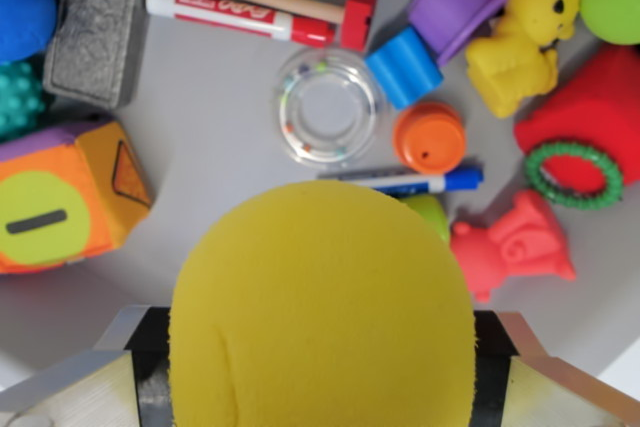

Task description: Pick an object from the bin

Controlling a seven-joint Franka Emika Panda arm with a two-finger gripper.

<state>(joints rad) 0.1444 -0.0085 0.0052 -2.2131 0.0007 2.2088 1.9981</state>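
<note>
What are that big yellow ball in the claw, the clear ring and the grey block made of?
The yellow ball looks like soft foam: matte, finely pitted, with a dent line. The clear ring seems hard transparent plastic, glossy, with small coloured beads showing inside. The grey block looks like felt or fabric over padding, fuzzy with stitched lines, though I can't be sure.

A red marker (240, 15) lies at upper centre, with a clear ring rattle (328, 107) below it. An orange cap (430, 137) sits right of the rattle. A soft cube (65, 197) is at the left edge.
</note>
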